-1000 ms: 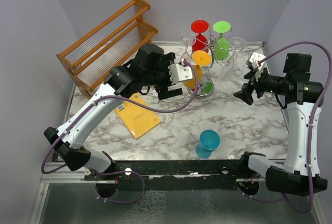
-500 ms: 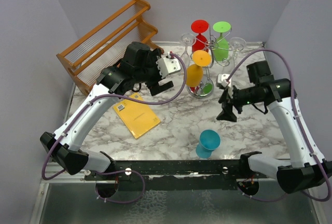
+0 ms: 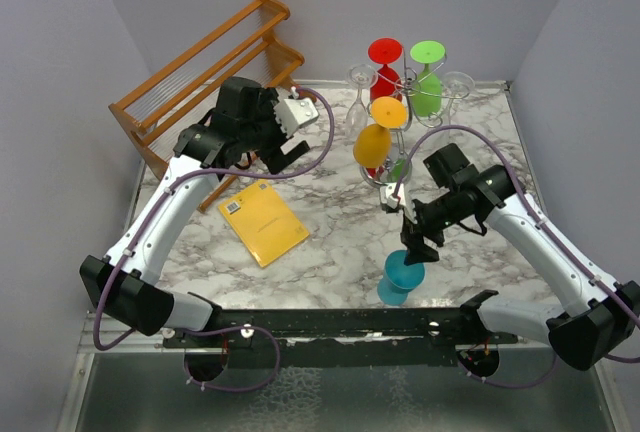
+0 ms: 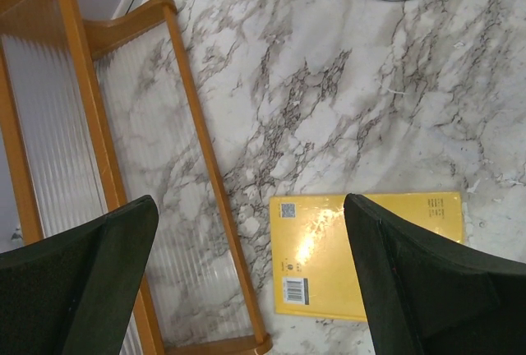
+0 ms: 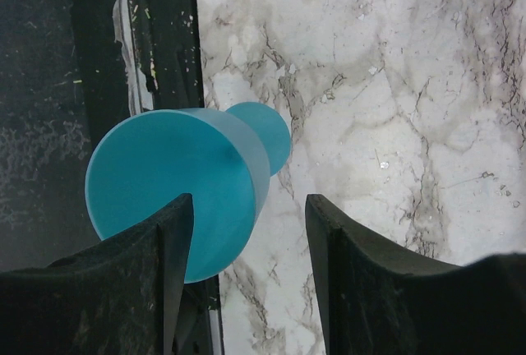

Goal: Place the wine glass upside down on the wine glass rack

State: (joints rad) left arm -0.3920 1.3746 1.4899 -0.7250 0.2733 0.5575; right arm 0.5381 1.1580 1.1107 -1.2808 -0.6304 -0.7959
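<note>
Top external view: teal wine glass stands alone on the marble table, near the front edge, well apart from the wine glass rack. Which end is up I cannot tell. Rack already carries red, green and orange glasses hung foot-up, plus clear ones, so teal looks like the last to go.

Right gripper hangs right over the teal glass, pointed down. In the right wrist view its jaws are partway apart with the glass's wall and some marble between them. The glass sits under the left-side finger, off centre and not clamped. Judgement: this is the approach for a pick, and the gripper is already closing on the glass's wall.

Left gripper is moving toward the wooden rack, jaws at full width and empty, likely getting out of the right arm's way. Left wrist view shows only the yellow booklet, wood slats and a sliver of the rack's shiny base between its fingers.
</note>
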